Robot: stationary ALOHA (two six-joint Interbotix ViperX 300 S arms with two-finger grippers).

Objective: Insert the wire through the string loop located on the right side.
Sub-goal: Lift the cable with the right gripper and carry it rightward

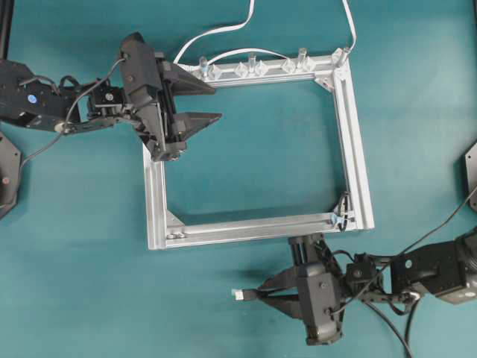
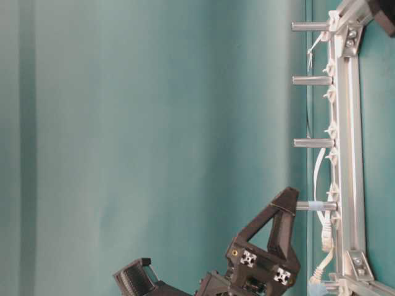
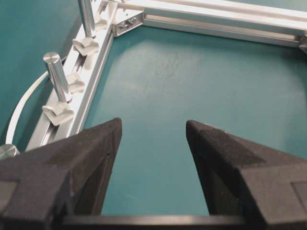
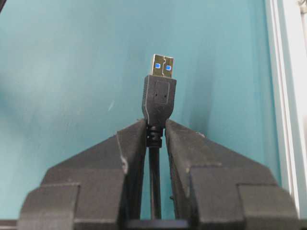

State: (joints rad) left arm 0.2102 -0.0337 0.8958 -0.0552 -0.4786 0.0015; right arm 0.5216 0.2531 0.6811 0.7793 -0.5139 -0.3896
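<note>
the wire (image 4: pixel 159 103) was a thin black round cable ending in a moulded black plug with a metal tip, and in the right wrist view it stood up the middle of the frame, its tip clear above the fingers. by the look of it the cable would be light and limp along its length, while the plug and the ribbed collar under it would be stiff; that collar seemed the best place to hold it, close enough to the tip to steer it. going from the largest thing down: the silver frame (image 1: pixel 359 160) filled the centre of the overhead view on the teal table (image 1: pixel 74 283). the left gripper (image 1: pixel 203 104) sat at the upper left over the frame's corner, fingers spread wide, holding nothing. the right gripper (image 1: pixel 262 292) sat at the lower middle, below the frame's bottom rail, pressed together on the wire at that collar, with the plug poking out to the left. smallest of all, the string loop (image 1: pixel 341 212) showed as a bit of dark string at the frame's lower right corner, up and to the right of the plug and well apart from it. it looked soft and floppy, so it would likely give way if nudged; the tip would need a straight, gentle entry.
</note>
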